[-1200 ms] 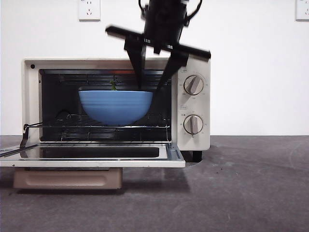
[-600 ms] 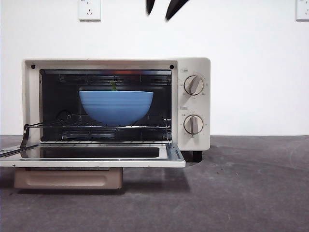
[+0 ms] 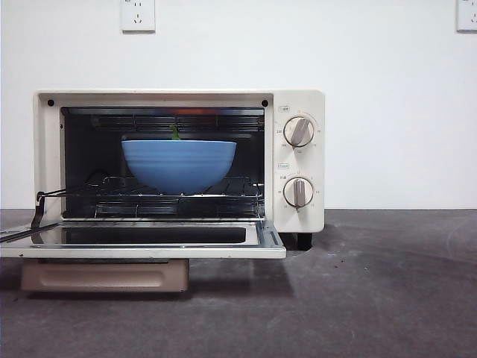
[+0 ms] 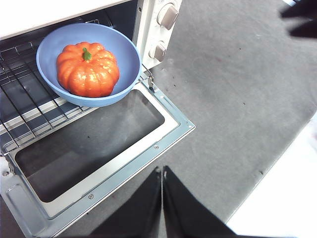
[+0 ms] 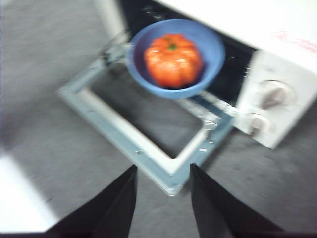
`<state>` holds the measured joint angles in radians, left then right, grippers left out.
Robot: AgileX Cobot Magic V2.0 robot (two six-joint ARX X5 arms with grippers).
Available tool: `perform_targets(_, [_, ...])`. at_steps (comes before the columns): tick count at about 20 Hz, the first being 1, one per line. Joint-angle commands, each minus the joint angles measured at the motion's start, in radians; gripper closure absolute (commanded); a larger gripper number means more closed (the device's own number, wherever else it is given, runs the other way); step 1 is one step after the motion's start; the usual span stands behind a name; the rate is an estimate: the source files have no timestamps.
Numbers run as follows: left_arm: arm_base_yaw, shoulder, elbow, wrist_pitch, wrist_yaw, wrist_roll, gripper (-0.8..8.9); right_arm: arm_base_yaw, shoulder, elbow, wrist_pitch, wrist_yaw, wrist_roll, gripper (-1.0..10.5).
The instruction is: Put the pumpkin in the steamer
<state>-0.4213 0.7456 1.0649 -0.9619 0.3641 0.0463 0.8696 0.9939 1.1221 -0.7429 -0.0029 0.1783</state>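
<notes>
The pumpkin is sitting upright in a blue bowl, its green stem pointing up and leaning a little. Its body is squat and round, so no long axis is showing. In the front view only the stem tip is peeking above the bowl's rim at 12 o'clock.

The bowl is resting on the wire rack inside the steamer, near the front edge of the opening. The door is lying open and flat, reaching out from the steamer at 6 o'clock. Two knobs are sitting on the panel at 3 o'clock of the bowl.

The left gripper is hanging above the table, just outside the door's outer edge, its jaws pressed together and holding nothing. The right gripper is hovering well back from the door too, jaws spread apart and empty; that view is blurred.

The steamer is standing on a dark grey table. A white wall is rising behind, with a socket at 12 o'clock above the steamer.
</notes>
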Motion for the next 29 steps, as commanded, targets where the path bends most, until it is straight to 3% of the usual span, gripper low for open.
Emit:
perform_targets(1, [-0.005,0.005,0.006,0.005,-0.002,-0.007,8.05,0.01,-0.058,-0.061,0.035,-0.099,-0.082,7.8])
perform_targets(3, [-0.005,0.005,0.006,0.005,-0.002,-0.025,8.05,0.01,-0.108,-0.109,0.053,-0.133,-0.108,7.8])
perform_targets(11, [-0.004,0.006,0.005,0.01,-0.003,-0.077,8.05,0.01,-0.153,-0.135,0.065,-0.132,-0.127,7.8])
perform_targets(18, [0.016,-0.01,-0.079,0.106,-0.087,-0.116,8.06,0.01,-0.153,-0.135,0.061,-0.132,-0.127,7.8])
perform_targets(22, [0.1,-0.037,-0.19,0.254,-0.088,-0.192,8.08,0.01,-0.153,-0.135,0.057,-0.132,-0.127,7.8])
perform_targets(29, [0.31,-0.017,-0.326,0.344,-0.058,-0.194,8.08,0.01,-0.154,-0.135,0.036,-0.132,-0.131,7.8])
